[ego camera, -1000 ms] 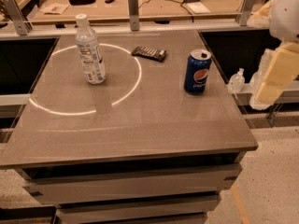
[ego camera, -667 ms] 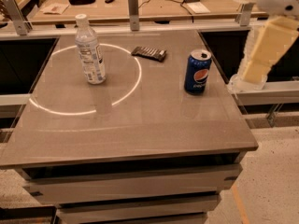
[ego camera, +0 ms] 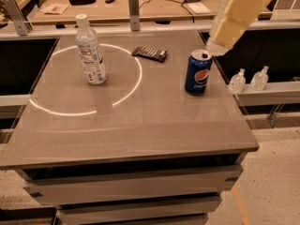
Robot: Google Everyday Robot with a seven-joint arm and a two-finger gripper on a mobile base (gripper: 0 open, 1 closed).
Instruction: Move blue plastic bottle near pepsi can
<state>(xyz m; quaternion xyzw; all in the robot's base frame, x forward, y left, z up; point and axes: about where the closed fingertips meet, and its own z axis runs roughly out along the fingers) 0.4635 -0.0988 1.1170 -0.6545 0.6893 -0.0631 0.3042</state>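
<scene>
The blue plastic bottle [ego camera: 90,50], clear with a white cap and a pale label, stands upright at the back left of the grey table [ego camera: 140,125], inside a white light ring. The pepsi can [ego camera: 198,73] stands upright at the right side of the table, far from the bottle. My gripper [ego camera: 219,40], a pale yellow shape, reaches down from the top right. Its tip hangs high above the table and is nowhere near the bottle.
A flat dark snack wrapper [ego camera: 149,54] lies between the bottle and the can, towards the back. Two small clear pump bottles [ego camera: 237,81] stand on a ledge to the right of the table. A cluttered wooden bench [ego camera: 154,3] runs behind it.
My gripper and arm have swung left from beside the table's right edge to over its back right corner, above the can. The bottle and the can have not moved.
</scene>
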